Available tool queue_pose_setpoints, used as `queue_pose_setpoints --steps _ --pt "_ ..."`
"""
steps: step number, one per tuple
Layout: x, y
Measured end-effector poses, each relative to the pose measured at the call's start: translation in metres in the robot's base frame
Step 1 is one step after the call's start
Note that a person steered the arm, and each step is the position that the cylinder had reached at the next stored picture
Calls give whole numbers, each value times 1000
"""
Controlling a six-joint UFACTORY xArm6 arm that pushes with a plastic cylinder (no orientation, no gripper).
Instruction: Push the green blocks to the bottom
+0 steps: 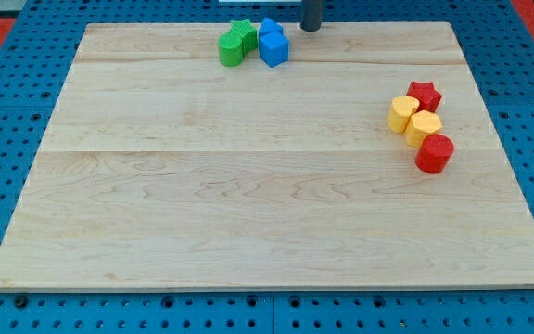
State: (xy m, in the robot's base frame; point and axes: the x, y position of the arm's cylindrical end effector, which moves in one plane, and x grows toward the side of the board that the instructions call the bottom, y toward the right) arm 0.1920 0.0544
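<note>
Two green blocks sit together near the board's top edge: a green block (pixel 232 50) with a rounded front, and a green star-like block (pixel 244 32) just behind it. Two blue blocks touch their right side: a blue cube (pixel 273 48) and another blue block (pixel 269 29) behind it. My tip (pixel 311 28) is at the view's top edge, a short way right of the blue blocks and apart from them. Only the rod's lower end shows.
At the view's right lies a cluster: a red star (pixel 425 95), two yellow blocks (pixel 401 114) (pixel 424 125) and a red cylinder (pixel 435 153). The wooden board (pixel 267 213) lies on a blue perforated table.
</note>
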Motion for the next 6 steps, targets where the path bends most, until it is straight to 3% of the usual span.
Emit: queue_pose_setpoints --steps 2,3,5,6 --pt "1 -107" --pt "1 -127" --pt "71 -125" --pt "95 -67"
